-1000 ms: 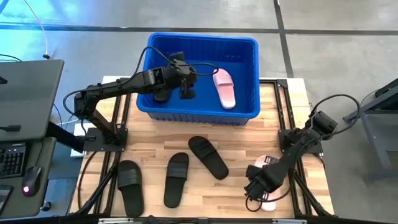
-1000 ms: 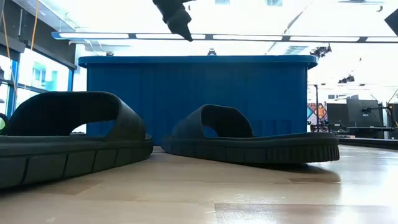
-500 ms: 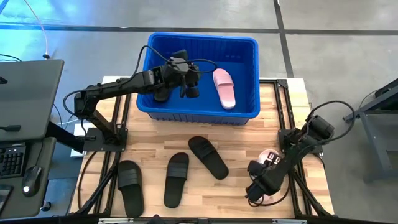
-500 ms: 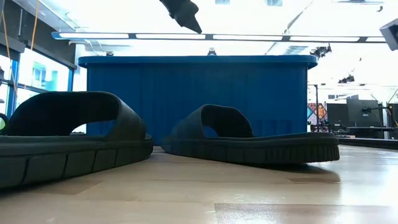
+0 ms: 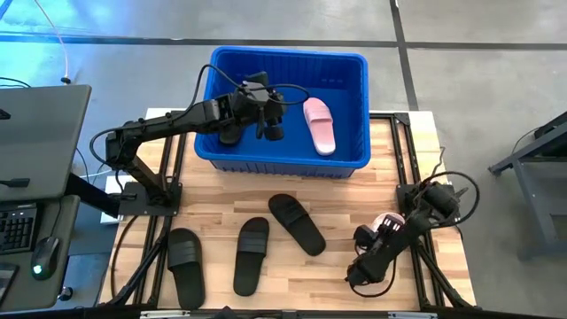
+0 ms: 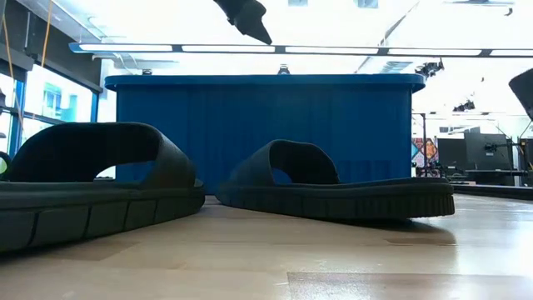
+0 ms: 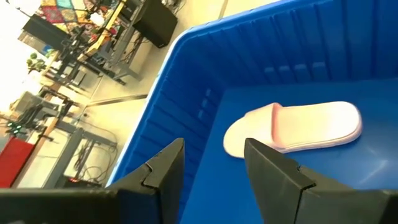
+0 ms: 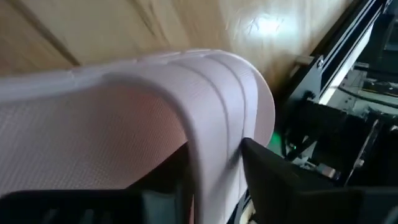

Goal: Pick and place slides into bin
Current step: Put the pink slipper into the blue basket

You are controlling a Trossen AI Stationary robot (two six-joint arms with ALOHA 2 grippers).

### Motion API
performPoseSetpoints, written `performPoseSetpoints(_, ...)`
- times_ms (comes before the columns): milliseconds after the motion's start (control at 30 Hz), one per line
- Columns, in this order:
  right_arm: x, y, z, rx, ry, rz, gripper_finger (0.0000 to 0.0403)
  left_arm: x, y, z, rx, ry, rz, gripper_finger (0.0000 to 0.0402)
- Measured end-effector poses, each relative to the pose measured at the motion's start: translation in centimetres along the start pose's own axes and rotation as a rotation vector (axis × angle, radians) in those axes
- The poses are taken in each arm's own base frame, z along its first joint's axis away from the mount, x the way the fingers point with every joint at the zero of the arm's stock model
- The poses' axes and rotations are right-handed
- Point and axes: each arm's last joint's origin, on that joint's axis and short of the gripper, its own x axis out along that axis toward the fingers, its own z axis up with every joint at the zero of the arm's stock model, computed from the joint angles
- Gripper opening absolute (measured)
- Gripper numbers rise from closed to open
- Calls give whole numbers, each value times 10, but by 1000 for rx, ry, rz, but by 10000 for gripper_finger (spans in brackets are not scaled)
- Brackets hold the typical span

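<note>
Pale wood table [image 5: 345,199], blue bin [image 5: 354,106], 3 black slides [image 5: 251,254], bright ceiling lights [image 6: 250,48]

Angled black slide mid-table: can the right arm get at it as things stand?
Probably not yet. The right gripper is down at the pink slide by the table's right edge, its fingers either side of the strap. The angled black slide lies uncovered, nothing on or against it.

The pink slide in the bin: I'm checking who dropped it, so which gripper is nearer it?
Left. The left gripper hangs open above the bin beside that pink slide; the right gripper is low at the table's near right corner.
</note>
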Motion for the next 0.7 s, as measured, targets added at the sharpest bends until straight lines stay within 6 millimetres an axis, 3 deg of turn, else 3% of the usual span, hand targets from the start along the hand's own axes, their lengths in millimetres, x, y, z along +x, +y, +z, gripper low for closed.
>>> performPoseSetpoints(100, -4, 2, -1, -37, 36, 25, 56, 0, -1, 1, 0, -19, -30, 156)
performPoseSetpoints(200, -23, -2, 1, -35, 26, 32, 11, 0, -2, 1, 0, -38, -59, 156)
performPoseSetpoints(500, -112, -28, 22, -79, -453, 247, 7, 0, -2, 1, 0, -46, -72, 156)
performPoseSetpoints(700, -168, -53, 26, -84, -736, 332, 3, -10, -15, 10, 38, -143, -221, 156)
